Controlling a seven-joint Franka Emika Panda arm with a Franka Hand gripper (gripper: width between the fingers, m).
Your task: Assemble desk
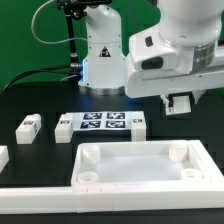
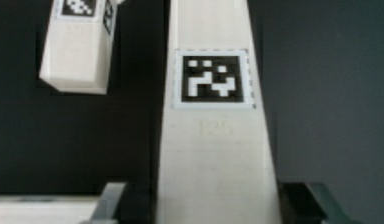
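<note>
My gripper (image 1: 180,103) is over the table at the exterior view's right. My fingers (image 2: 310,203) stand narrow on each side of one leg post (image 2: 214,150), which runs lengthwise between them so the grip stays square. They already press it. A second leg post (image 2: 77,55) lies just beside it. The tabletop (image 1: 140,183) waits along the edge nearest the exterior camera, with its sockets facing up to receive the legs.
</note>
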